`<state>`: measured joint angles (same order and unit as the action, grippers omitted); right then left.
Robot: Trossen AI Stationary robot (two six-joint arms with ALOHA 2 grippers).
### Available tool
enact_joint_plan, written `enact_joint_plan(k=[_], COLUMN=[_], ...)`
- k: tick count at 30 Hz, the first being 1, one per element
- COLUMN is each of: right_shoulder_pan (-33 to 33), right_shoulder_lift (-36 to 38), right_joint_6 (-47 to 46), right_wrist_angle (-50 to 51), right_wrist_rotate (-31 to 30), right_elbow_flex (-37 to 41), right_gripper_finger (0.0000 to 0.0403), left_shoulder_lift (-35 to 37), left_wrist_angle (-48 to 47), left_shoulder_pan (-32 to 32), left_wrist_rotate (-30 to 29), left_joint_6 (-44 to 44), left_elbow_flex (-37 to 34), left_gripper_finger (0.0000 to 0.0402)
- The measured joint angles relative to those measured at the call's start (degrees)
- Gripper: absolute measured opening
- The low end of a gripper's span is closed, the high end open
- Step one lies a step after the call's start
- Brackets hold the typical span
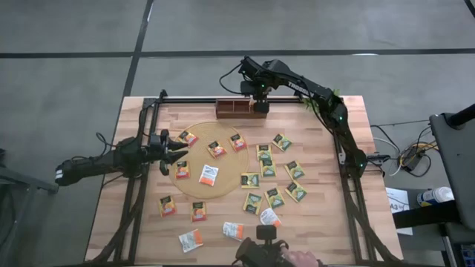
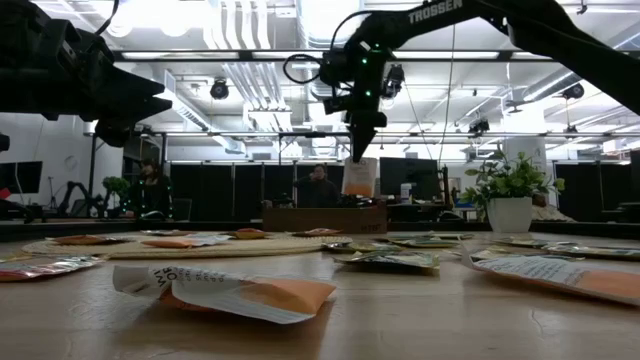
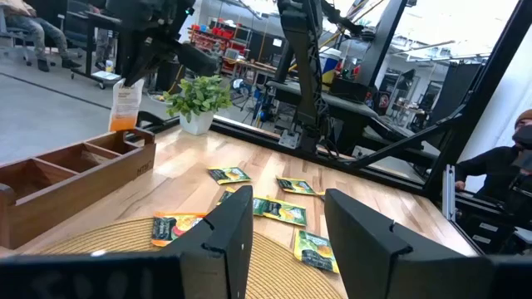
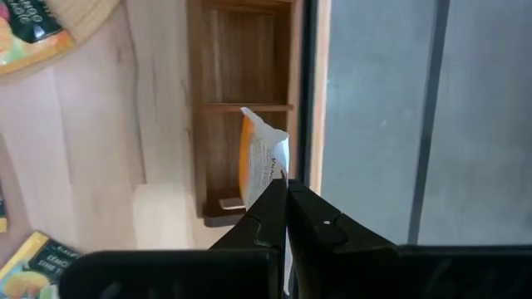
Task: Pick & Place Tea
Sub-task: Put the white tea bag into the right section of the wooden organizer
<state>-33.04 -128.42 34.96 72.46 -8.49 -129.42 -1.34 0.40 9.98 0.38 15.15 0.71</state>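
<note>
The right gripper (image 4: 286, 193) hangs over the right end of the wooden tray (image 1: 241, 108) at the far edge of the table (image 1: 133, 222), its fingers pinched together on the top edge of an orange-and-white tea sachet (image 4: 263, 170). The sachet hangs upright below the fingertips, long axis vertical, with its lower edge just above the tray in the low view (image 2: 360, 176); from the wrist it shows edge-on over the end compartment, close to the tray's outer wall. The tray's three compartments look empty from the left wrist view. The left gripper (image 1: 178, 149) hovers over the left rim of the round woven mat (image 1: 194, 189), its fingers (image 3: 237, 224) apart and holding nothing. The other sachets lie flat and scattered: several on the mat, a cluster of green-yellow ones (image 1: 267, 170) on the bare wood to the right of it, and orange and white ones (image 1: 191, 239) along the near edge. A potted plant (image 2: 508, 190) stands on the table near its far right corner. At the near edge a dark device (image 1: 267, 251) sits in the middle. People sit in the room behind the table.
</note>
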Motion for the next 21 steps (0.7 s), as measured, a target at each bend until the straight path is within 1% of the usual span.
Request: enact_joint_plan(k=[13,21], right_shoulder_pan=[-2.0,-2.1], right_shoulder_lift=[0.0,0.0], right_joint_6=[0.2,1.7], right_wrist_angle=[-3.6,-8.2], right_wrist_rotate=[0.6,0.6], right_elbow_flex=[3.9,6.2], right_gripper_finger=[0.0008,0.0008], left_shoulder_lift=[0.0,0.0], left_wrist_angle=[0.0,0.0], left_shoulder_pan=[0.0,0.0], left_wrist_rotate=[0.0,0.0], left_joint_6=[0.0,0.0], left_elbow_flex=[0.0,0.0], left_gripper_finger=[0.0145,0.0145])
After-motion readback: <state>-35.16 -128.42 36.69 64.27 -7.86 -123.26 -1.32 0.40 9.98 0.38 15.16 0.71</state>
